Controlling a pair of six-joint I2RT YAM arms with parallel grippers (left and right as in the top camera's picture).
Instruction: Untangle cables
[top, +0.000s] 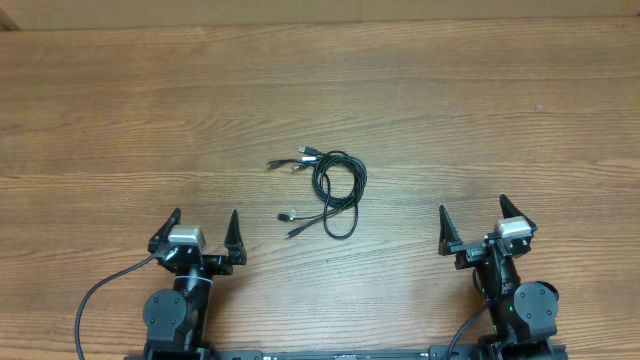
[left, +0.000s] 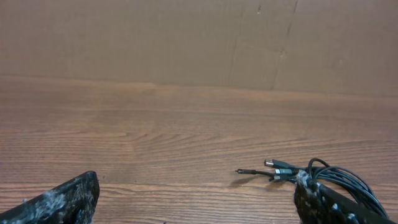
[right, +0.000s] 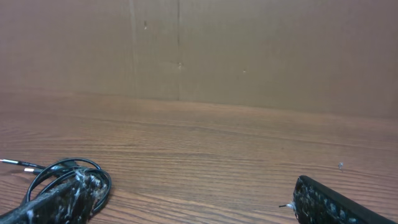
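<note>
The cables (top: 335, 185) lie as one tangled bundle of thin black cords in the middle of the wooden table, with loops at the right and small plug ends sticking out to the left, some silver-tipped. My left gripper (top: 205, 232) is open and empty, near the front left, below and left of the bundle. My right gripper (top: 473, 225) is open and empty, at the front right. In the left wrist view the cables (left: 323, 174) lie at the lower right behind my left gripper's right fingertip. In the right wrist view a cable loop (right: 62, 169) shows at the lower left.
A brown cardboard wall (left: 186, 37) stands along the table's far edge. Thicker black wires (top: 100, 290) run from the arm bases at the front edge. The wooden tabletop (top: 500, 110) stretches around the bundle.
</note>
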